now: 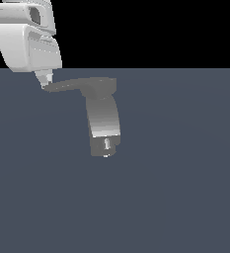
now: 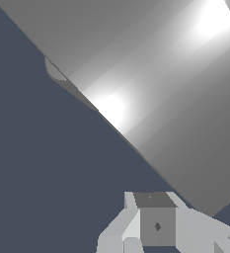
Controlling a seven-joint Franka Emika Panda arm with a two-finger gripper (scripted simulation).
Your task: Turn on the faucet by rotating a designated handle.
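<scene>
Where handle point(image 1: 69, 85) tapers, gripper point(image 1: 46, 83) seemingly touches tip; finger spacing indiscernible; faucet point(image 1: 104, 121) grey.

no readable text, no labels — none

A flat, dark slate-blue floor point(image 1: 175, 188) fills the lower part of the exterior view — plain and unmarked, running to a straight far edge. Above that edge lies a black backdrop point(image 1: 151, 29). In the wrist view the same slate-blue surface shows — featureless.
</scene>
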